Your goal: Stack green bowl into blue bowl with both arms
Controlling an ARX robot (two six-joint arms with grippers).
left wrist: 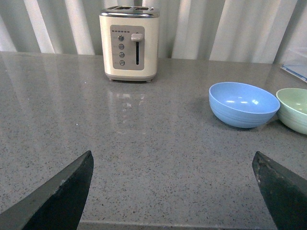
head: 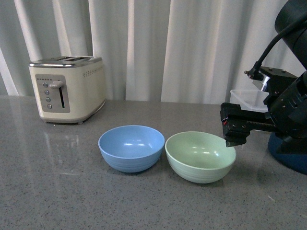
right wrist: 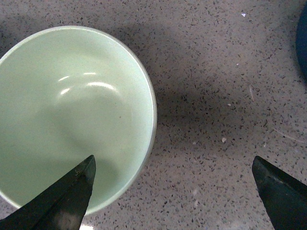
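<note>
1. Your right tool (head: pixel 234 139) is spread wide. It hangs over the near rim of the green bowl (head: pixel 200 155), with one finger (right wrist: pixel 62 201) above the bowl's inside and the other (right wrist: pixel 283 191) above bare desk (head: pixel 57 191) outside it. The rim lies between the two. You cannot tell from these views whether either finger touches the bowl.
2. Your left tool (left wrist: pixel 170 191) is also spread wide and holds nothing. It is over bare desk, and the front view does not show it.
3. There are two bowls, one green and one blue. The blue bowl (head: pixel 131 147) stands just beyond the green bowl, on the side away from your right tool. The two rims are so close that you cannot tell if they touch. Both bowls sit upright on the desk, well ahead of your left tool.
4. Both bowls are empty, and the right wrist view shows only bare, glossy pale green inside the green one.
5. One cream toaster (head: pixel 67 88) stands well apart from your right tool, past both bowls and near the white curtain (head: pixel 158 48).
6. One clear container (head: pixel 247 98) sits behind your right tool, half hidden by the arm, so you cannot tell what it holds.
7. One dark blue pot (head: pixel 288 153) shows partly beneath the right arm, and its inside is hidden.
</note>
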